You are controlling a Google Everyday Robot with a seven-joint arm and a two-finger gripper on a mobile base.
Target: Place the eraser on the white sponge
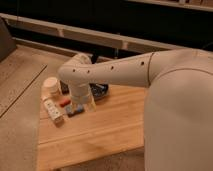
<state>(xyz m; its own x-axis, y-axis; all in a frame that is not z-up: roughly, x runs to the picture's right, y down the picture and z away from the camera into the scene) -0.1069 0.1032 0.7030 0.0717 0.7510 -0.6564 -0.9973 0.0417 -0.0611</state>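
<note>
The white sponge (54, 111), a flat oblong block with small dark spots, lies near the left edge of the wooden table (110, 125). A small red block (64, 102) lies just right of it. A small blue and dark piece (75, 111) sits beside it, directly under my gripper (80, 106). I cannot tell which of the two is the eraser. My gripper hangs from the white arm (115, 70), well above the table and just right of the sponge.
A white upright cylinder (51, 85) stands behind the sponge at the table's left back corner. A dark blue object (100, 90) lies behind the gripper. A grey floor (17, 115) runs along the left of the table, with dark shelving (100, 20) behind.
</note>
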